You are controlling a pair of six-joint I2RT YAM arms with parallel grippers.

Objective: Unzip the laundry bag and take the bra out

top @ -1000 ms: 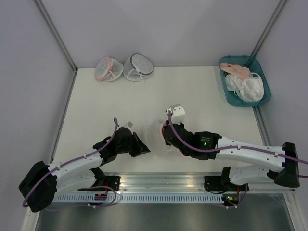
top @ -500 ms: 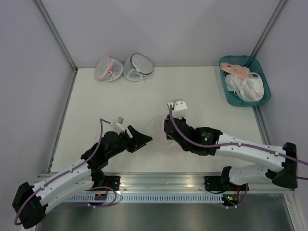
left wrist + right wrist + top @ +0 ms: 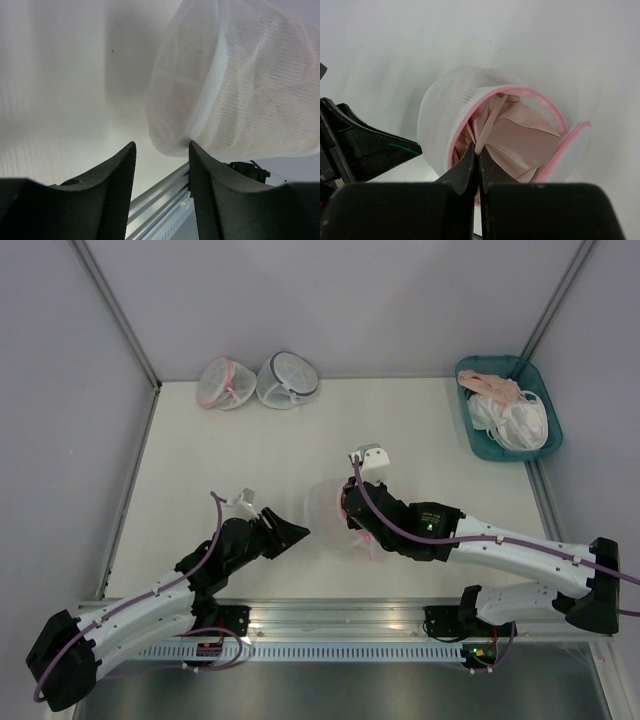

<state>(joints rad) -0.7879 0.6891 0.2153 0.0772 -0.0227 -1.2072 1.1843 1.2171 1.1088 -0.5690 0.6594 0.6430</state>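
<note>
While the laundry bag (image 3: 442,112) hung in the air above the middle of the table (image 3: 230,450), its pink zipper rim gaped wide open in the right wrist view. The bra (image 3: 525,140) sat inside as folded peach satin. One thin strap ran from the mouth down to the right tool (image 3: 479,154), whose jaws were clenched on that strap at the lower centre of the frame. The left tool (image 3: 161,147) stood just beside the bag's closed white mesh back, at the bottom of its own view. It was released, its two dark fingers parted with nothing between them. Whether they touched the mesh could not be told. Toward the upper left of the top view, two more mesh pouches lay touching side by side, one pink-trimmed (image 3: 222,382) and one dark-trimmed (image 3: 287,379). At the upper right, a teal tray (image 3: 487,361) held white and pink garments.
</note>
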